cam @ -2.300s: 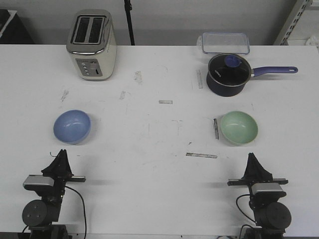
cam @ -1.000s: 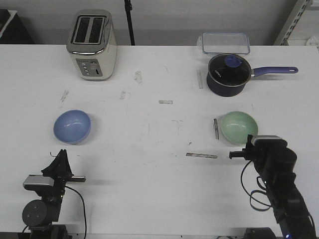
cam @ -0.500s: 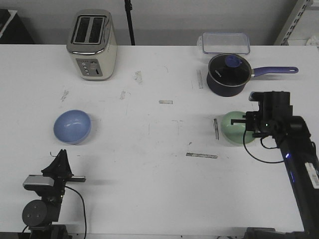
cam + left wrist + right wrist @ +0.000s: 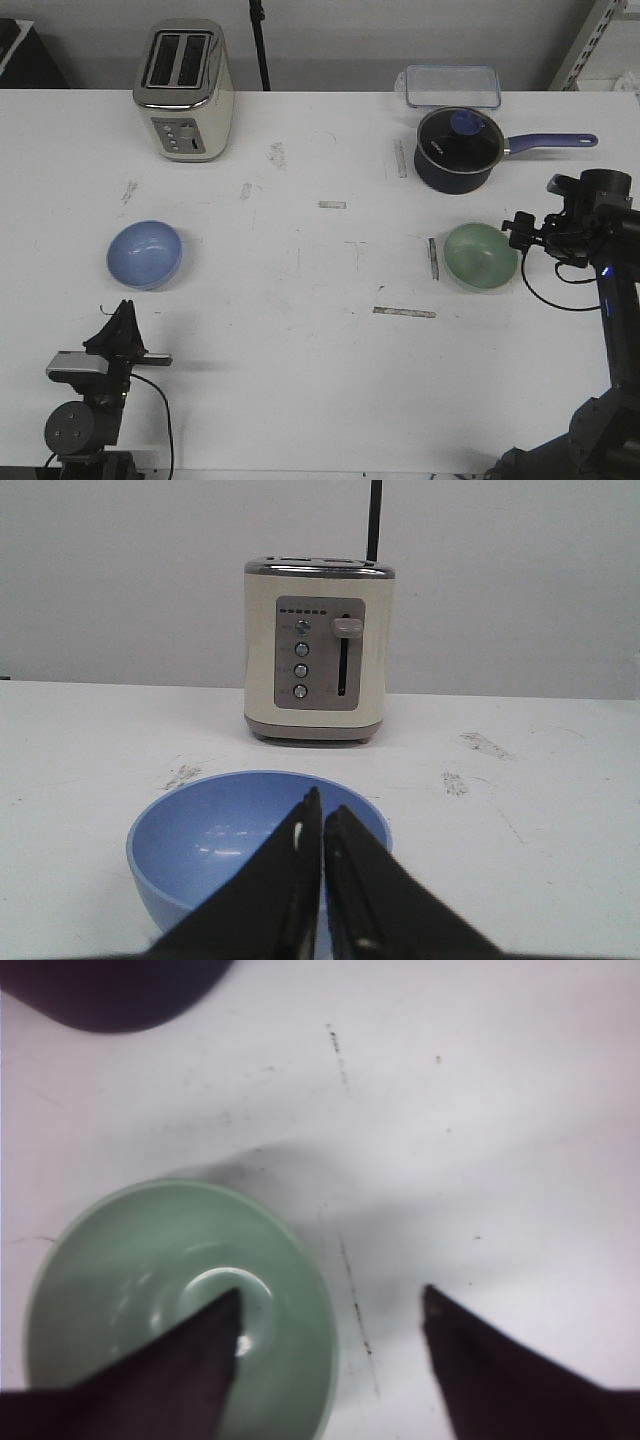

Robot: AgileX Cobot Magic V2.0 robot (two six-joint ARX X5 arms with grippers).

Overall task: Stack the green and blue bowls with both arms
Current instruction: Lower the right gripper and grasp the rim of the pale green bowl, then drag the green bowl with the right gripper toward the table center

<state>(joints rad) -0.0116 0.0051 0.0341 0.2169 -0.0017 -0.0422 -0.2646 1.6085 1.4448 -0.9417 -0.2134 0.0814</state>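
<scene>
The blue bowl (image 4: 145,253) sits on the left of the white table. It fills the left wrist view (image 4: 210,840) just beyond my left gripper (image 4: 321,805). My left gripper (image 4: 125,310) is shut and empty, low near the front edge, short of the bowl. The green bowl (image 4: 480,256) sits on the right. My right gripper (image 4: 520,235) is open at the bowl's right rim. In the right wrist view the gripper (image 4: 330,1305) straddles the rim of the green bowl (image 4: 130,1290): one finger over the inside, the other over bare table. It holds nothing.
A cream toaster (image 4: 185,90) stands at the back left, also in the left wrist view (image 4: 318,650). A dark navy saucepan (image 4: 458,148) with a purple handle stands just behind the green bowl. A clear container (image 4: 452,86) lies behind the saucepan.
My right arm has left its rest at the front edge, gone forward over the green bowl, then swung right to the bowl's right rim. The left arm and both bowls have not moved.
</scene>
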